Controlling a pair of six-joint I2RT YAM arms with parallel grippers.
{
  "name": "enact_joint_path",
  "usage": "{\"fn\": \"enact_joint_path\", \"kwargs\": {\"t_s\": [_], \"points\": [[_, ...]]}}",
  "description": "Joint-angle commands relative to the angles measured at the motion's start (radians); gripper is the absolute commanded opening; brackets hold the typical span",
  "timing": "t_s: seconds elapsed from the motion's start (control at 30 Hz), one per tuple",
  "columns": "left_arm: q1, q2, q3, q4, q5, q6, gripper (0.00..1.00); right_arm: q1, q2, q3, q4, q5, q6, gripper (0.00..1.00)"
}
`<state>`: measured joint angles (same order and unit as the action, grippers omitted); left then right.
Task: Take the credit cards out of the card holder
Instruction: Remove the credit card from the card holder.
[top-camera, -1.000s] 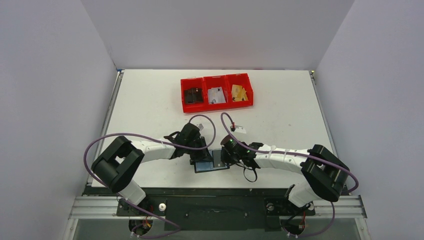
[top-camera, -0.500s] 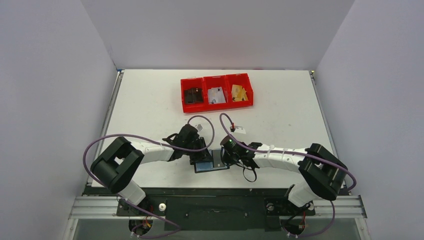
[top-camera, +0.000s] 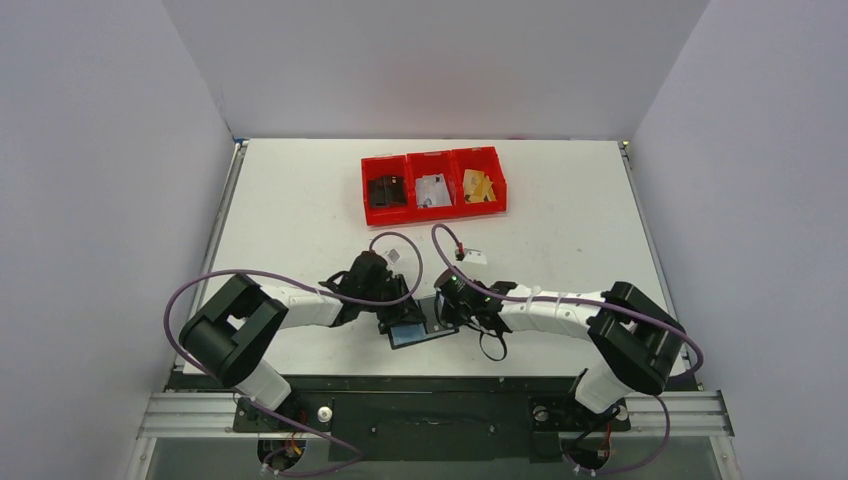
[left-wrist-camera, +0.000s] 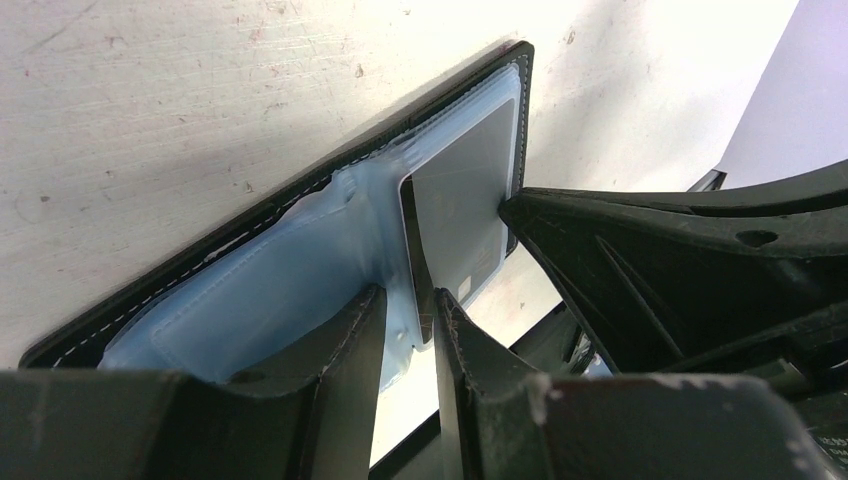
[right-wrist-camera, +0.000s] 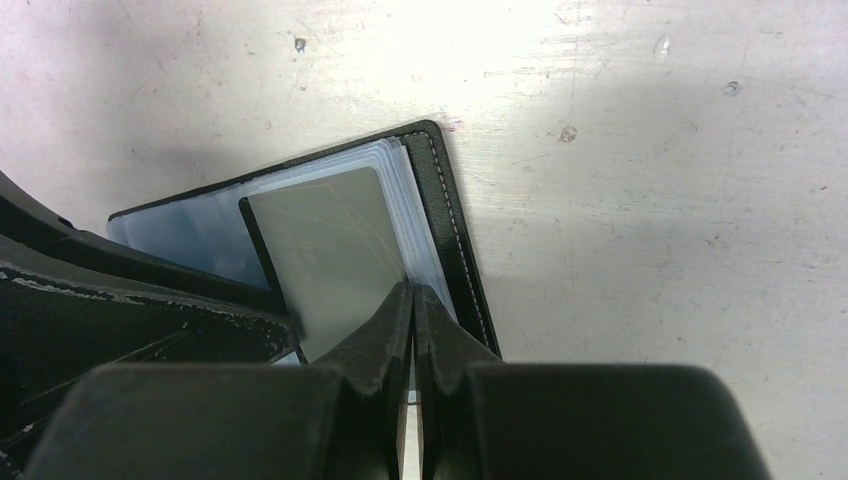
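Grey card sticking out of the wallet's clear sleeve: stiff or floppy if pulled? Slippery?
Probably stiff: the thin grey rectangular card lies flat with straight edges, while the bluish clear plastic sleeve beside it wrinkles, so that likely flops. The card's smooth face looks slick; an edge pinch may slip.

White links (top-camera: 300, 298), black joints (top-camera: 235, 327), purple cables (top-camera: 190, 287), black left tool (left-wrist-camera: 408, 298), right tool (right-wrist-camera: 414, 292)

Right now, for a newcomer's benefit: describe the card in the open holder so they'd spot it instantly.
At the table's near edge lies the open black holder. Its right half shows one card: plain matt grey against the glossy bluish sleeves.
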<state>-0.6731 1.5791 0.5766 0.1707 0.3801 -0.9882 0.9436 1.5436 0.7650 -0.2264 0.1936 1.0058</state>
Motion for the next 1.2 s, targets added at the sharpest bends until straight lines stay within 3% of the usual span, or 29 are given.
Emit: {"fn": "enact_joint_path", "kwargs": {"t_s": [0.0,0.43,0.97,1.17], "points": [[0.007,0.019,-0.021,0.053,-0.005,0.000,0.23,0.030,0.038,0.030,-0.032,0.011,-0.009,0.00],[0.020,0.008,-0.054,0.092,0.009,-0.013,0.16,0.059,0.077,0.046,-0.057,0.023,0.004,0.00],[0.049,-0.079,-0.120,0.117,0.042,-0.014,0.17,0.056,0.130,0.041,-0.069,0.023,0.022,0.00],[0.053,-0.059,-0.129,0.163,0.061,-0.025,0.11,0.057,0.136,0.044,-0.069,0.022,0.023,0.00]]}}
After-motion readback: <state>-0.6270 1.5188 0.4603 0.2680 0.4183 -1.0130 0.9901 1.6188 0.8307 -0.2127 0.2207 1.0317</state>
